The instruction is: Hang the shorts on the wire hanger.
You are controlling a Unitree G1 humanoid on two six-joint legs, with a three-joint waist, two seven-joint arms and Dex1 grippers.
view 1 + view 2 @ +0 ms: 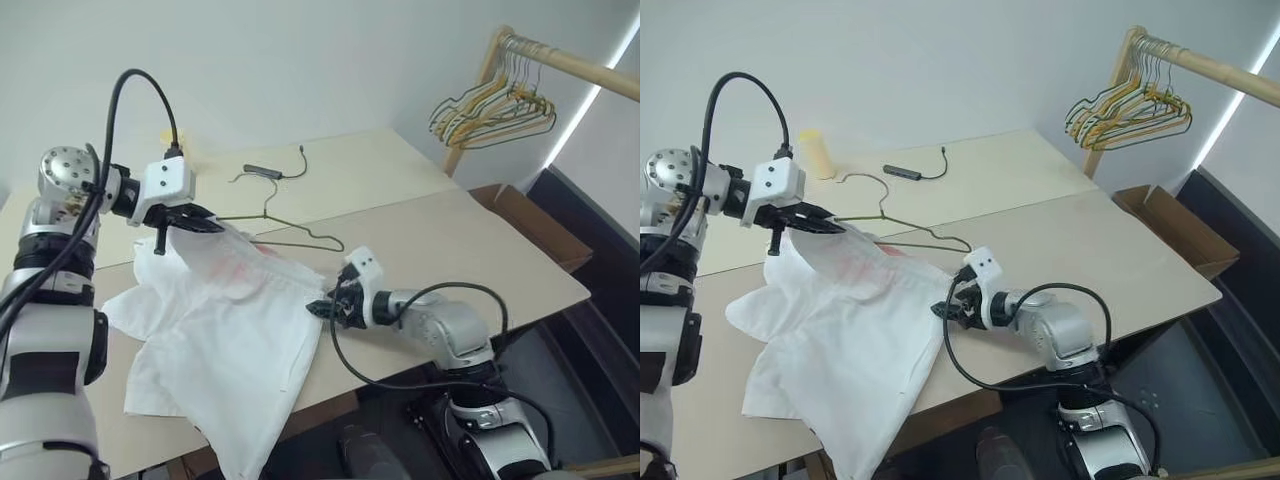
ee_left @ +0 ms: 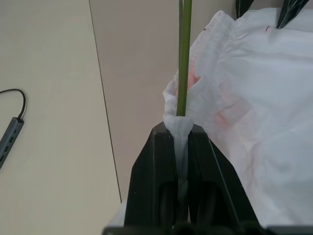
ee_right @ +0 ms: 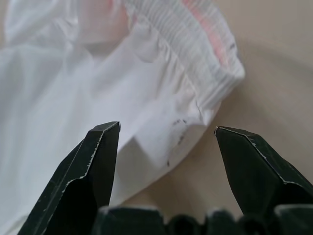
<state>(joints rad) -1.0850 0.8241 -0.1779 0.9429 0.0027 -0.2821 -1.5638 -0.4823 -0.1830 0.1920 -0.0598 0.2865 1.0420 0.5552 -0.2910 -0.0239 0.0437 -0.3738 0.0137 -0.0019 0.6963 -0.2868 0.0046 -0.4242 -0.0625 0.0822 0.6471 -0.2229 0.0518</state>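
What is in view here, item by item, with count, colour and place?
shorts: one, white with pinkish patch, spread on the table, one waistband edge lifted.
wire hanger: one, dark olive-grey, held in the left end effector with the waistband.
table: one, beige.
adapter with cable: one, dark grey, far side of the table.
bottle: one, yellow, far table edge.
hanger bunch: several, orange, yellow and dark, on a wooden rail at right.
cardboard box: one, brown, beside the table.
left end effector: shut on the waistband.
right end effector: open, at the shorts' right edge.
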